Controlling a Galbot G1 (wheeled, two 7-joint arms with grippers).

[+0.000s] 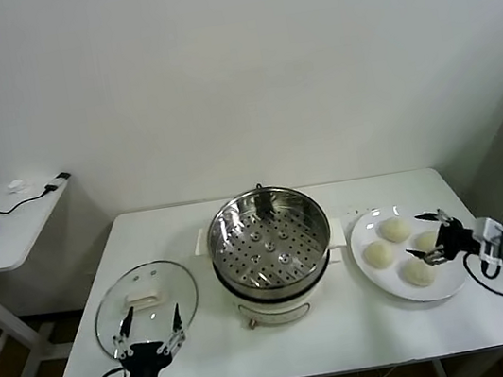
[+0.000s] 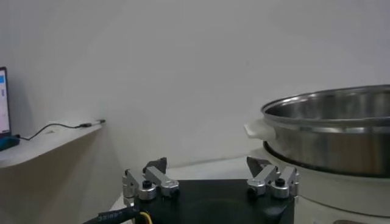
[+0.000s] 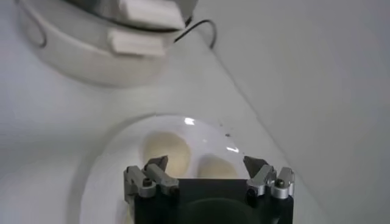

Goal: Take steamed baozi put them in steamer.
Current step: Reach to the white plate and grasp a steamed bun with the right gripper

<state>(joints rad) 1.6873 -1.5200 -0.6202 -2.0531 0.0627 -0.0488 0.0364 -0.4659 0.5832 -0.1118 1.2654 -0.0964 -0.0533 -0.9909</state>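
Several cream-white baozi (image 1: pixel 395 229) lie on a flat white plate (image 1: pixel 372 270) at the table's right. The steel steamer (image 1: pixel 266 234) with its perforated tray stands empty at the table's middle; its side shows in the left wrist view (image 2: pixel 332 137). My right gripper (image 1: pixel 429 237) is open, hovering over the plate's right side above a baozi (image 1: pixel 426 241); the right wrist view shows two baozi (image 3: pixel 166 149) ahead of its gripper (image 3: pixel 206 163). My left gripper (image 1: pixel 148 333) is open and empty at the table's front left, over the near edge of the lid.
A round glass lid (image 1: pixel 145 301) with a white handle lies on the table left of the steamer. A side desk (image 1: pixel 8 222) with a blue mouse and cable stands at far left. The wall is close behind the table.
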